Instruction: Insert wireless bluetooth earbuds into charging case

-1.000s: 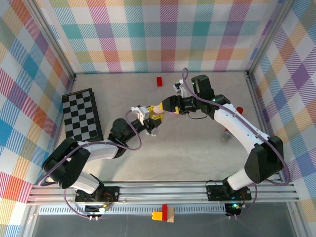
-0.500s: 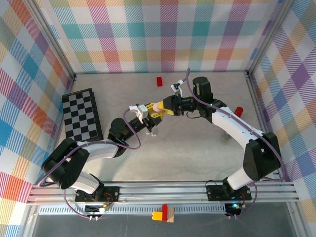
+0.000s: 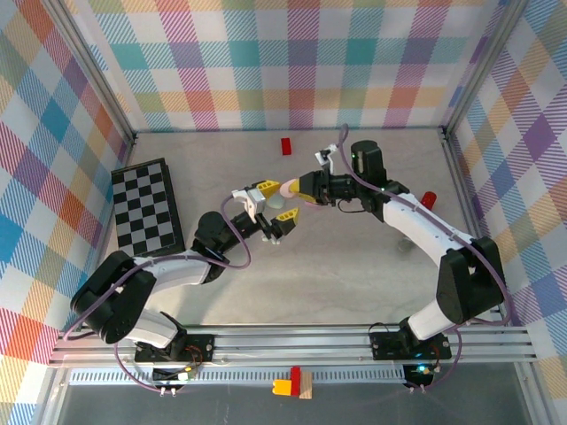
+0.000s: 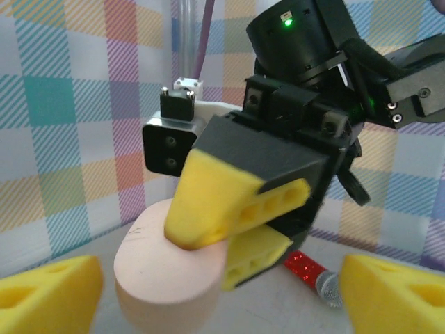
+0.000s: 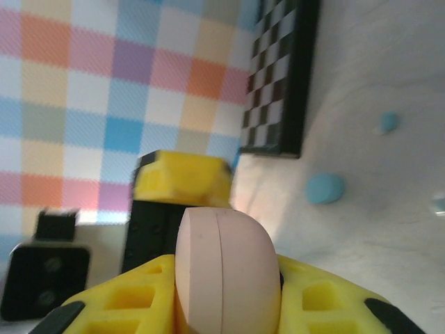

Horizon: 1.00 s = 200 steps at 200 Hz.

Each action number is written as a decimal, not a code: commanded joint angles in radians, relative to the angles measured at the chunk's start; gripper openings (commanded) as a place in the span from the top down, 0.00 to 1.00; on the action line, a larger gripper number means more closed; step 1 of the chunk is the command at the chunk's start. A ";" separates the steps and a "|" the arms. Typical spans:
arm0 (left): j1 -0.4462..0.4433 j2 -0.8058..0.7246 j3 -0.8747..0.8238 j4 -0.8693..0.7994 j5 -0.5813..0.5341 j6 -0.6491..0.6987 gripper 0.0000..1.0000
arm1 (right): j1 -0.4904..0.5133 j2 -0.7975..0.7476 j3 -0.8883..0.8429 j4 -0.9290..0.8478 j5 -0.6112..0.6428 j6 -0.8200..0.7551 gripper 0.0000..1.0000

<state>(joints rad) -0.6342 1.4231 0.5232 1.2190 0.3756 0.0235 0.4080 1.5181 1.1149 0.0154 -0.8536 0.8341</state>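
A closed, pebble-shaped pink charging case (image 3: 286,187) hangs above the middle of the table with my right gripper (image 3: 293,189) shut on it. In the right wrist view the case (image 5: 226,268) sits seam-up between both yellow pads (image 5: 118,299). My left gripper (image 3: 275,204) stands open around it, its fingers (image 3: 262,188) spread to either side and not touching. The left wrist view shows the case (image 4: 163,278) clamped by the right gripper (image 4: 233,233), my own fingertips (image 4: 49,292) wide apart. On the table to the left lie a light blue rounded piece (image 5: 325,188) and a tiny light blue earbud (image 5: 387,122).
A checkerboard (image 3: 146,205) lies at the left. A red block (image 3: 286,146) sits near the back wall. A red glittery stick with a silver mesh tip (image 4: 309,270) lies on the table behind the case. Plaid walls enclose three sides.
My left gripper opened and let go of the pink case. My right gripper closed on it and now holds it alone.
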 commanded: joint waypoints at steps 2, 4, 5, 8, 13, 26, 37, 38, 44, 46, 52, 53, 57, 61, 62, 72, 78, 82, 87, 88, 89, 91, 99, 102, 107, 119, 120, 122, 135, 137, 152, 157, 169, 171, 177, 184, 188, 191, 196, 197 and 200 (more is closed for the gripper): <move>0.002 -0.062 -0.027 -0.133 0.029 0.046 0.04 | -0.055 -0.032 -0.050 -0.083 0.161 -0.043 0.83; 0.002 -0.067 -0.026 -0.151 0.031 0.053 0.04 | -0.059 -0.032 -0.054 -0.087 0.170 -0.045 0.83; 0.002 -0.070 -0.026 -0.161 0.033 0.057 0.03 | -0.062 -0.032 -0.061 -0.089 0.175 -0.045 0.83; 0.002 -0.078 -0.024 -0.193 0.041 0.066 0.03 | -0.067 -0.032 -0.067 -0.093 0.188 -0.049 0.83; 0.002 -0.090 -0.020 -0.249 0.051 0.084 0.02 | -0.078 -0.032 -0.083 -0.103 0.210 -0.054 0.83; 0.002 -0.122 0.009 -0.421 0.112 0.144 0.00 | -0.101 -0.031 -0.121 -0.124 0.270 -0.068 0.83; 0.002 -0.138 0.039 -0.550 0.153 0.185 0.00 | -0.119 -0.027 -0.160 -0.129 0.312 -0.067 0.83; 0.002 -0.138 0.042 -0.558 0.154 0.187 0.00 | -0.121 -0.027 -0.163 -0.129 0.317 -0.067 0.83; 0.002 -0.141 0.055 -0.611 0.170 0.209 0.00 | -0.129 -0.026 -0.185 -0.128 0.333 -0.068 0.83; 0.002 -0.142 0.060 -0.628 0.175 0.218 0.00 | -0.133 -0.024 -0.193 -0.127 0.339 -0.066 0.83; 0.002 -0.145 0.073 -0.677 0.190 0.240 0.00 | -0.140 -0.023 -0.215 -0.128 0.356 -0.063 0.83; 0.002 -0.145 0.075 -0.683 0.192 0.244 0.00 | -0.140 -0.023 -0.218 -0.128 0.358 -0.063 0.83; 0.002 -0.146 0.081 -0.710 0.199 0.255 0.00 | -0.144 -0.024 -0.232 -0.124 0.368 -0.060 0.83; 0.002 -0.147 0.088 -0.735 0.204 0.264 0.00 | -0.146 -0.024 -0.248 -0.118 0.374 -0.057 0.83; 0.002 -0.147 0.090 -0.741 0.205 0.267 0.00 | -0.147 -0.024 -0.252 -0.118 0.375 -0.056 0.83; 0.002 -0.143 0.111 -0.802 0.217 0.290 0.00 | -0.150 -0.023 -0.290 -0.103 0.391 -0.046 0.83; 0.002 -0.141 0.125 -0.837 0.224 0.302 0.00 | -0.151 -0.022 -0.310 -0.094 0.401 -0.039 0.83; 0.002 -0.138 0.134 -0.860 0.230 0.312 0.00 | -0.152 -0.020 -0.324 -0.090 0.404 -0.037 0.83; 0.003 -0.136 0.145 -0.889 0.237 0.327 0.00 | -0.153 -0.017 -0.340 -0.085 0.407 -0.035 0.83; 0.004 -0.135 0.147 -0.893 0.237 0.329 0.00 | -0.153 -0.016 -0.342 -0.084 0.407 -0.035 0.83; 0.004 -0.135 0.149 -0.896 0.238 0.331 0.00 | -0.153 -0.015 -0.345 -0.083 0.408 -0.035 0.83; 0.003 -0.135 0.152 -0.906 0.240 0.334 0.00 | -0.153 -0.014 -0.351 -0.081 0.408 -0.034 0.83; 0.002 -0.132 0.160 -0.923 0.240 0.343 0.00 | -0.155 -0.010 -0.372 -0.076 0.415 -0.033 0.83; 0.002 -0.132 0.162 -0.926 0.240 0.344 0.00 | -0.155 -0.008 -0.379 -0.074 0.416 -0.033 0.83; 0.002 -0.131 0.164 -0.928 0.238 0.347 0.00 | -0.156 -0.006 -0.390 -0.072 0.419 -0.033 0.83; 0.002 -0.131 0.164 -0.929 0.238 0.351 0.00 | -0.158 -0.002 -0.412 -0.066 0.437 -0.036 0.83; 0.002 -0.131 0.164 -0.929 0.238 0.351 0.00 | -0.159 -0.001 -0.413 -0.066 0.439 -0.037 0.83; 0.002 -0.131 0.164 -0.929 0.237 0.352 0.00 | -0.158 0.001 -0.416 -0.065 0.442 -0.038 0.83; 0.002 -0.131 0.164 -0.933 0.233 0.351 0.00 | -0.161 0.011 -0.429 -0.064 0.457 -0.044 0.83; 0.002 -0.131 0.164 -0.933 0.232 0.351 0.00 | -0.162 0.013 -0.431 -0.064 0.459 -0.044 0.83; 0.002 -0.134 0.168 -0.954 0.213 0.344 0.00 | -0.168 0.014 -0.440 -0.060 0.472 -0.043 0.81; 0.002 -0.137 0.175 -0.974 0.199 0.338 0.00 | -0.170 0.010 -0.440 -0.060 0.482 -0.044 0.79; 0.002 -0.146 0.209 -1.080 0.143 0.342 0.00 | -0.175 0.004 -0.435 -0.069 0.502 -0.053 0.71; 0.002 -0.148 0.217 -1.103 0.131 0.344 0.00 | -0.176 0.004 -0.433 -0.071 0.503 -0.055 0.70; 0.004 -0.152 0.240 -1.170 0.093 0.355 0.00 | -0.178 0.002 -0.427 -0.083 0.507 -0.062 0.66; 0.005 -0.157 0.266 -1.249 0.046 0.369 0.00 | -0.179 -0.004 -0.421 -0.096 0.521 -0.068 0.62; 0.006 -0.160 0.280 -1.283 0.016 0.371 0.00 | -0.179 -0.010 -0.419 -0.103 0.531 -0.070 0.60; 0.006 -0.162 0.290 -1.316 -0.004 0.371 0.00 | -0.180 -0.016 -0.418 -0.108 0.542 -0.072 0.58; 0.008 -0.166 0.304 -1.360 -0.042 0.371 0.00 | -0.181 -0.027 -0.418 -0.115 0.558 -0.075 0.55; 0.009 -0.166 0.308 -1.368 -0.049 0.371 0.00 | -0.181 -0.029 -0.417 -0.117 0.562 -0.076 0.54; 0.009 -0.168 0.315 -1.389 -0.070 0.368 0.00 | -0.181 -0.037 -0.415 -0.124 0.572 -0.080 0.52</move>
<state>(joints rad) -0.6323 1.2961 0.7506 0.0917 0.4808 0.3637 0.2352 1.5230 0.6804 -0.0731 -0.3553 0.7853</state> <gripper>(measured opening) 0.998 0.415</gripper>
